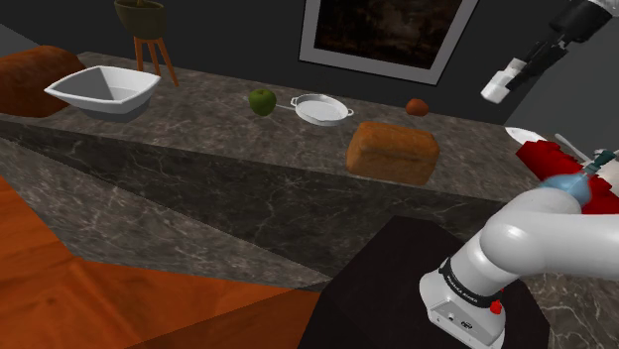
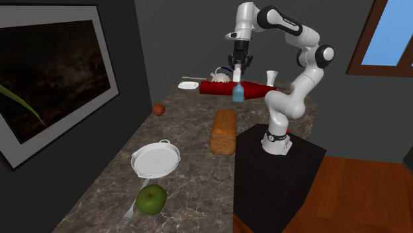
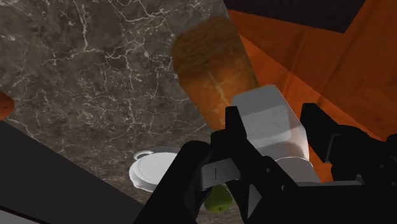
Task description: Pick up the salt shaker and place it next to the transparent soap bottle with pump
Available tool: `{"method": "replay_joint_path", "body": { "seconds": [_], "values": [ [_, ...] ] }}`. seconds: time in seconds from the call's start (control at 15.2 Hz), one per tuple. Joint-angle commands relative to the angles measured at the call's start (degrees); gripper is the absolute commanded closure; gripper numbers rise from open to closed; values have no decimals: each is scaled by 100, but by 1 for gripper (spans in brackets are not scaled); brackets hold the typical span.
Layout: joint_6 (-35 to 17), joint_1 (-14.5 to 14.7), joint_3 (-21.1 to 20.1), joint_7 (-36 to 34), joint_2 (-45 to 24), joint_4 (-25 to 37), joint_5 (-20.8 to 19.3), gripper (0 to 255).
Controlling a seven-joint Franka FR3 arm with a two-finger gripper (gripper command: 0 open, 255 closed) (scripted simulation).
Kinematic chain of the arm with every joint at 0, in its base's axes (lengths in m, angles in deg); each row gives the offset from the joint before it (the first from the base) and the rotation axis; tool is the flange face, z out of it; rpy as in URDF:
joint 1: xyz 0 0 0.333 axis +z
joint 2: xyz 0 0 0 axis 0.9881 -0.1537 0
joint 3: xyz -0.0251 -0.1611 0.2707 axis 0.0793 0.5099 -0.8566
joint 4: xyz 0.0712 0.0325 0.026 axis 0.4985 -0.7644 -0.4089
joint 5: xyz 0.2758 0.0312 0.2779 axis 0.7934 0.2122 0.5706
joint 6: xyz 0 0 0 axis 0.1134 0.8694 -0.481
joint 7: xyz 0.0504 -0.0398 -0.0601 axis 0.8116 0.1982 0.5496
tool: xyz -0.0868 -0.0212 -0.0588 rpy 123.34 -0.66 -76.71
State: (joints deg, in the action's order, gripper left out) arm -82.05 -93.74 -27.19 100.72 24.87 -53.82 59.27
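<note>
Tool (image 2: 236, 66) clamped on white salt shaker (image 3: 267, 114), held high near blue soap bottle (image 2: 237, 92)

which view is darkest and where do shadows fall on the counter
Wrist view is dimmest. Shoulder view: the dark marbled counter has a darker slanted band along its front, and the white square bowl is brightest. Second exterior view is more evenly lit, with a bright blue window. Wrist view: the white salt shaker in the black gripper looks pale against the dim counter.

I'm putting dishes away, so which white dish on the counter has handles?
The round shallow pan beside the green apple: it has two small side handles, while the square bowl has none.
</note>
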Motion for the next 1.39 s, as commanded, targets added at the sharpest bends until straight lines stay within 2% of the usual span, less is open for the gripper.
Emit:
{"method": "replay_joint_path", "body": {
  "seconds": [0.0,0.73,1.32],
  "values": [
    [236,-101,106,159,209,21,-135,255],
    [1556,-552,796,1221,1112,541,-1049,255],
    [2555,-613,1398,2314,1417,1537,-1991,255]
  ]
}}
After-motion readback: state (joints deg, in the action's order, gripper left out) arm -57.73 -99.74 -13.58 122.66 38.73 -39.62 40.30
